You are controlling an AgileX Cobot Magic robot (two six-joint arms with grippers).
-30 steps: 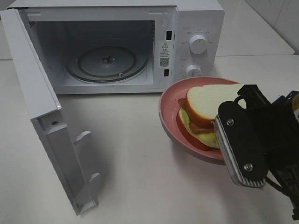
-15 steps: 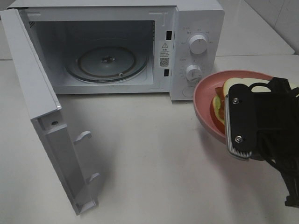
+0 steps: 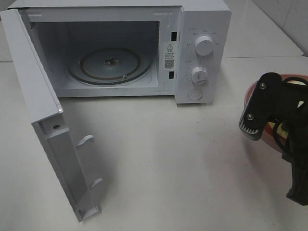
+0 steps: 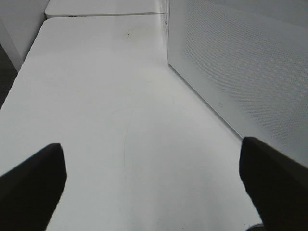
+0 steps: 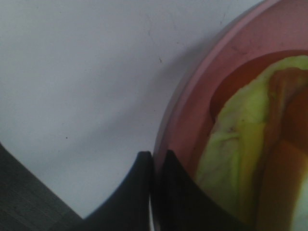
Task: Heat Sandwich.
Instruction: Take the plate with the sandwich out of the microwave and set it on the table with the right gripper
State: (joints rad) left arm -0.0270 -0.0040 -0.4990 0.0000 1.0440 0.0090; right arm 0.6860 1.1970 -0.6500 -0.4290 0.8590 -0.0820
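The sandwich (image 5: 231,159) lies on a round pink plate (image 5: 192,110); in the right wrist view its yellow-green lettuce and reddish filling show. My right gripper (image 5: 153,163) is shut on the plate's rim. In the exterior high view the right gripper (image 3: 252,126) is at the far right, right of the microwave. It hides much of the plate (image 3: 290,75) and most of the sandwich. My left gripper (image 4: 154,183) is open over bare table beside a white wall of the microwave (image 4: 240,72), with nothing between its fingers (image 4: 33,183).
The white microwave (image 3: 202,29) stands at the back with its door (image 3: 38,96) swung wide open to the left. Its glass turntable (image 3: 109,65) carries nothing. The white table (image 3: 163,159) spreads in front of it.
My right gripper has carried the plate with the sandwich to the right, from in front of the microwave's control panel to the frame's right edge, and it has turned. The left gripper stays open.
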